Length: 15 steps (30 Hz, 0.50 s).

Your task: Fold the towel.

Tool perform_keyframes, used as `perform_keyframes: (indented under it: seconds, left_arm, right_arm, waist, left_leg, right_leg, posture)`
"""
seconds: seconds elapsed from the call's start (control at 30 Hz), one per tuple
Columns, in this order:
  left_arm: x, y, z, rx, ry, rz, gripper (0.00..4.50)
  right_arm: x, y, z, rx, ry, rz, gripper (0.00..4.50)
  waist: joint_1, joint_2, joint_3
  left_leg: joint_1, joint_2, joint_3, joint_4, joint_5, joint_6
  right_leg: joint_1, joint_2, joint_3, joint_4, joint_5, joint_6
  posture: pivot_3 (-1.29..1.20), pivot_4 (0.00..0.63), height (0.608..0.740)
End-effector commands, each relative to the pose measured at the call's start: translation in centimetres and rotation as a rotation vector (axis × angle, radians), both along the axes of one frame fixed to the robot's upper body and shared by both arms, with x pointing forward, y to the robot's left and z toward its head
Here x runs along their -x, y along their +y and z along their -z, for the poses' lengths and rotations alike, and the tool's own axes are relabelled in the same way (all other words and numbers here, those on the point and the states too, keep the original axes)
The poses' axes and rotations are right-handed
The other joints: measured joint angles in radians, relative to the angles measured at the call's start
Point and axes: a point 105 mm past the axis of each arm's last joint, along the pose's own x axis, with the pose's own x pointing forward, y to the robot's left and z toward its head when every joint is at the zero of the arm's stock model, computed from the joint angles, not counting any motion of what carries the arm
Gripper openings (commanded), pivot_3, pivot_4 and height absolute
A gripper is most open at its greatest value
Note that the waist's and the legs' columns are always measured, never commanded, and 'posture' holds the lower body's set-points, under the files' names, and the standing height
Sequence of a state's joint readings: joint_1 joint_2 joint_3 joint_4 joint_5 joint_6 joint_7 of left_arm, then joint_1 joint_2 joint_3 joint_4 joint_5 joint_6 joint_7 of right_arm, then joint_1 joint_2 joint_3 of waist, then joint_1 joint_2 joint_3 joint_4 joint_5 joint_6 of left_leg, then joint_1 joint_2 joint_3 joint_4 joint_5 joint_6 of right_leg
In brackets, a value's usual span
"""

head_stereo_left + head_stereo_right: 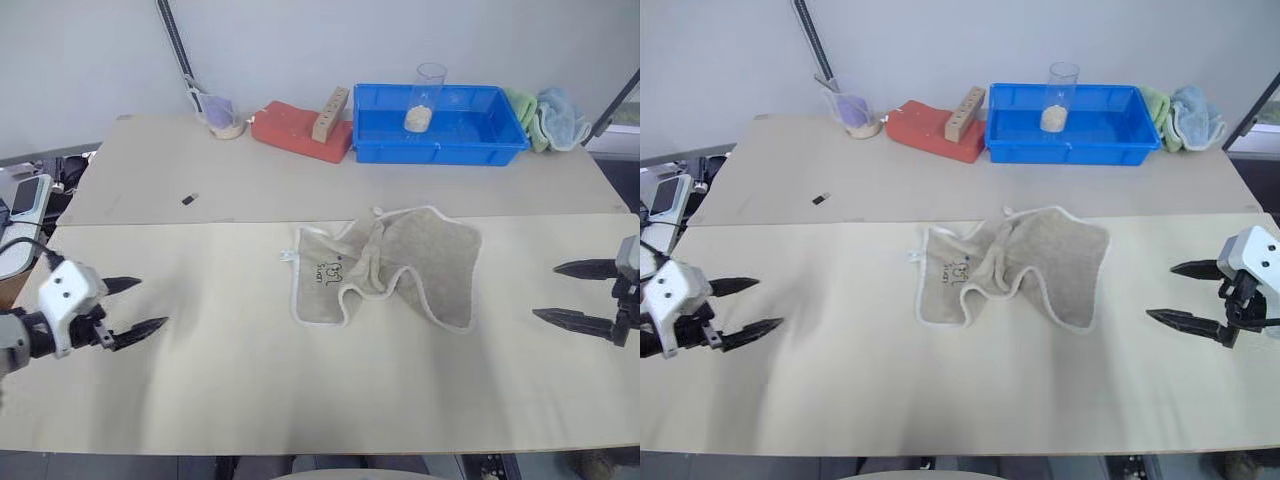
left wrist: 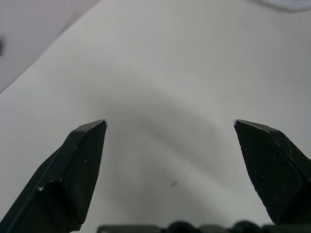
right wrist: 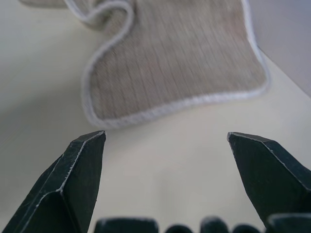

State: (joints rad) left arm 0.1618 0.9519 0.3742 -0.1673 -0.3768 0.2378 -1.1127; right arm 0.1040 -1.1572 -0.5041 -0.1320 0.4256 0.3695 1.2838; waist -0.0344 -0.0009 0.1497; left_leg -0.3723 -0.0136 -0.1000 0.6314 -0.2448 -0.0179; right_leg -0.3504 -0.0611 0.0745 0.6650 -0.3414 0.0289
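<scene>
Low over the tabletop (image 1: 200, 380), left gripper (image 1: 136, 306) and right gripper (image 1: 565, 292) point inward, fingers spread wide (nothing held). One towel (image 1: 400, 265) lies rumpled midway between them, well apart from both.

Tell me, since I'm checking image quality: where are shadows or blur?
Left wrist view: a soft dark shadow on the table between the pincer fingers. Right wrist view: the towel looks slightly soft. Eye views: even lighting, faint shadows under the towel's folds.
</scene>
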Motion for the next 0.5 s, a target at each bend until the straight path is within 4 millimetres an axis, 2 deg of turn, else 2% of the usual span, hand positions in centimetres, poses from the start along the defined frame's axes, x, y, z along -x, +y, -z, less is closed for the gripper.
perform_keyframes:
  seconds: [0.03, 0.17, 0.3, 0.5]
  left_arm:
    - [-0.1, -5.0, 0.0, 0.008, -0.025, 0.193, 4.5]
    - [-1.1, -10.2, 1.5, 0.0, -0.046, 0.335, 4.5]
    - [-2.6, -13.2, 2.9, 0.001, -0.051, 0.403, 4.5]
    - [-4.5, -16.2, 4.2, 0.014, -0.088, 0.455, 4.5]
  right_arm:
    - [0.8, 2.9, -1.9, -0.031, -0.033, -0.093, 4.42]
    - [1.7, 5.9, -2.0, -0.034, 0.001, -0.131, 4.42]
    - [2.3, 7.3, -2.2, -0.043, -0.007, -0.091, 4.42]
    - [3.5, 8.3, -2.4, -0.077, 0.0, -0.063, 4.42]
  waist:
    - [0.003, 0.0, 0.0]
    - [0.017, 0.001, 0.0]
    - [0.021, 0.0, 0.0]
    - [0.024, 0.0, 0.0]
  left_leg:
    - [0.0, 0.0, 0.0, 0.0, 0.0, 0.0]
    - [-0.002, -0.002, 0.0, 0.002, 0.0, 0.0]
    - [-0.003, -0.004, -0.001, 0.003, 0.0, 0.0]
    - [-0.005, -0.004, -0.002, 0.006, 0.0, 0.0]
  right_leg:
    - [0.0, 0.0, 0.0, 0.0, 0.0, 0.0]
    - [0.0, 0.001, 0.0, 0.0, 0.0, 0.0]
    - [0.0, 0.001, -0.001, 0.001, 0.0, 0.0]
    - [0.0, 0.001, -0.003, 0.002, 0.0, 0.0]
  posture:
    - [0.0, 0.15, 0.74]
    - [0.0, 0.15, 0.74]
    - [0.0, 0.15, 0.74]
    - [0.0, 0.15, 0.74]
